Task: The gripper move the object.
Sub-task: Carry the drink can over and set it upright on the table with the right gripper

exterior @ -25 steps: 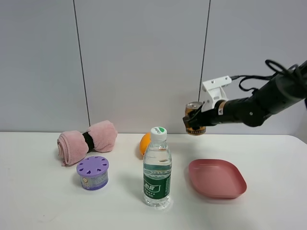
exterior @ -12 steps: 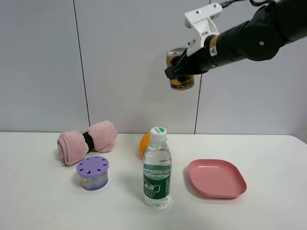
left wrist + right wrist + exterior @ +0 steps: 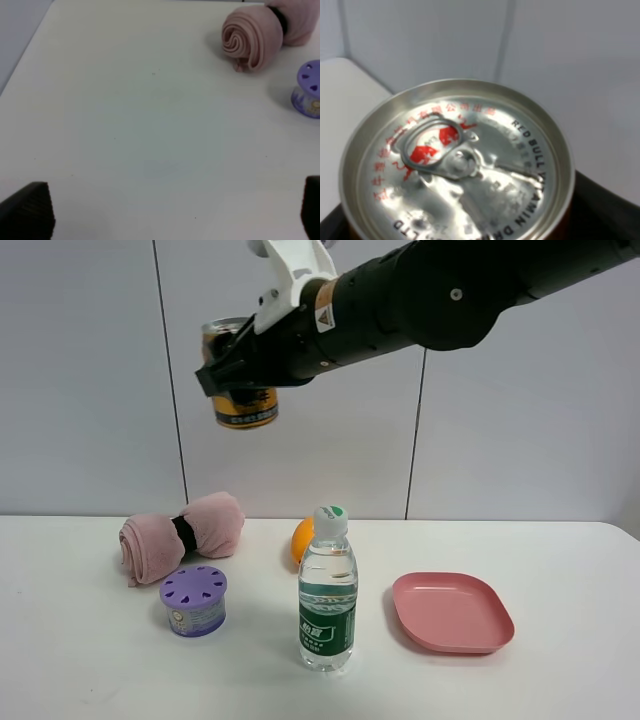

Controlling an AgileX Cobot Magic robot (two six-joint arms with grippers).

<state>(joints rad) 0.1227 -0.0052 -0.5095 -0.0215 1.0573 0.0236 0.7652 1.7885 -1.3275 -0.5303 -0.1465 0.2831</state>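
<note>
Lifted, not yet placed.
Your right hand (image 3: 232, 370) grips the small gold-yellow metal drink can (image 3: 245, 410) (white table (image 3: 560, 680) well below it); set-down remains.

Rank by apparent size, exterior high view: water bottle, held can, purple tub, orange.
1. water bottle, tallest.
2. can, held high; it may be nearer the camera, so its rank over the tub is unsure.
3. purple tub.
4. orange, partly hidden behind the bottle.

Black gripper (image 3: 238, 375), arm (image 3: 450, 288) — white bracket (image 3: 296, 265) (orange label (image 3: 325, 314))
</note>
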